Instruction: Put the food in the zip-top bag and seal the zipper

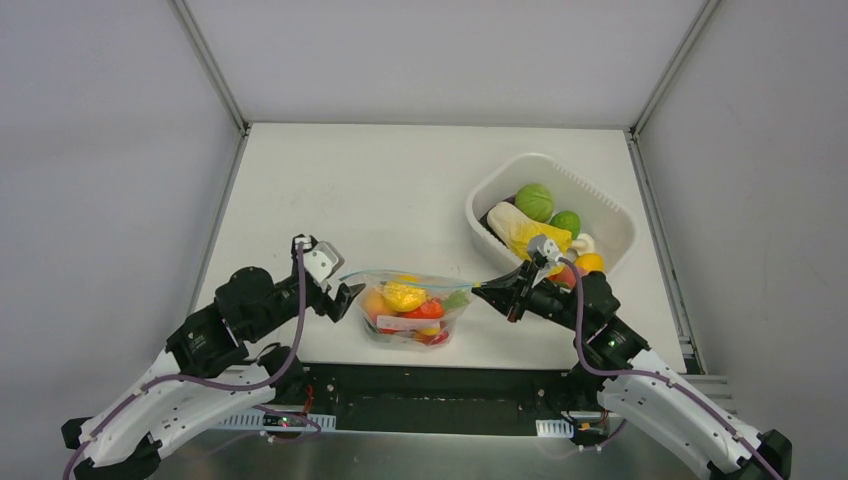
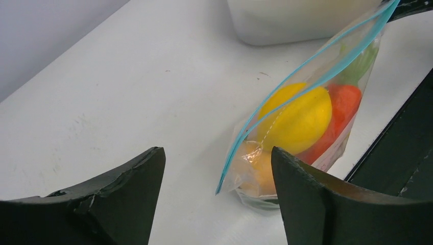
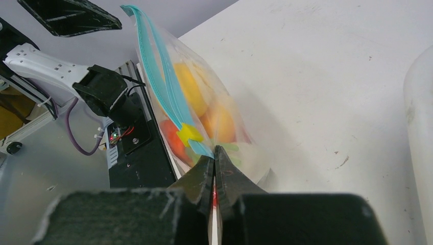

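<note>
Your right wrist camera shows the right gripper pinching the bag's zipper end. The left wrist camera shows the left gripper spread, bag corner just ahead, food inside.

The fingers of the left gripper look like matt black plastic, grainy, with rough chipped edges. Between them the table is matt white, faintly scuffed. Just past their tips the zip-top bag is thin clear plastic, crinkled and shiny, its zipper a smooth teal strip. The food inside is glossy, hard-looking plastic. Beyond sits the tub, smooth white plastic with a dull sheen.
</note>
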Robot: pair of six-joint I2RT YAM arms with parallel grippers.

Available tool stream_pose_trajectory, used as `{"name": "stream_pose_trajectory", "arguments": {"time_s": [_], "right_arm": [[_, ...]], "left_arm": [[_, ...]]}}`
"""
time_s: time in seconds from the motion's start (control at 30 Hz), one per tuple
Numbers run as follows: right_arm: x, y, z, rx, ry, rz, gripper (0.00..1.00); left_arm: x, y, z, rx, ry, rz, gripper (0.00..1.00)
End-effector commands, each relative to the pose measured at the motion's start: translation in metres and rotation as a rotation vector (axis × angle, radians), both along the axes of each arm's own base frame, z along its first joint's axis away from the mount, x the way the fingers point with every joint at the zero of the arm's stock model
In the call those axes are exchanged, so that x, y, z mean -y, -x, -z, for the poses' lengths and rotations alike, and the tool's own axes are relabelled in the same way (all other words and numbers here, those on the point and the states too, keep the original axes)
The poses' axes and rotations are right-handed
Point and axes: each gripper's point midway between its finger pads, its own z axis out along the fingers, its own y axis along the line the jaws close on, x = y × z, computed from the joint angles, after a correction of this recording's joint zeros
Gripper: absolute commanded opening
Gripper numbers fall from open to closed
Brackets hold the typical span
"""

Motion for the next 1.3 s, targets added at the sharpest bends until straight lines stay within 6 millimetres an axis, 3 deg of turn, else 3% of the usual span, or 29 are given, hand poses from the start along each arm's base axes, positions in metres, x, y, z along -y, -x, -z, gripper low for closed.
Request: {"name": "stream_pose_trajectory", "arguments": {"time_s": [0.0, 0.17, 0.3, 0.43, 0.6, 0.8, 1.07, 1.27], "right_arm": [[-0.004, 0.002, -0.034, 0.048, -0.082, -0.023, 0.00], [-0.005, 0.006, -0.038, 0.034, -0.095, -0.041, 0.00], [-0.006, 0.007, -0.039, 0.023, -0.097, -0.050, 0.00], [-0.007, 0.009, -0.040, 0.010, -0.094, -0.060, 0.00], [-0.008, 0.013, -0.040, 0.003, -0.095, -0.081, 0.00], [-0.006, 0.016, -0.040, 0.004, -0.094, -0.089, 0.00], [-0.006, 0.017, -0.038, 0.007, -0.082, -0.091, 0.00], [-0.005, 0.015, -0.037, 0.008, -0.082, -0.080, 0.00]], "left_arm": [[0.018, 0.000, -0.052, 0.044, 0.118, 0.053, 0.78], [0.070, 0.013, -0.072, -0.046, 0.089, 0.278, 0.81], [0.118, 0.020, -0.082, -0.008, 0.015, 0.402, 0.84], [0.164, 0.027, -0.075, -0.013, -0.096, 0.497, 0.82], [0.207, 0.030, -0.051, -0.033, -0.184, 0.550, 0.77], [0.230, 0.030, -0.042, -0.025, -0.201, 0.574, 0.62], [0.240, 0.026, -0.034, -0.020, -0.230, 0.569, 0.39], [0.239, 0.030, -0.025, -0.048, -0.261, 0.590, 0.34]]}}
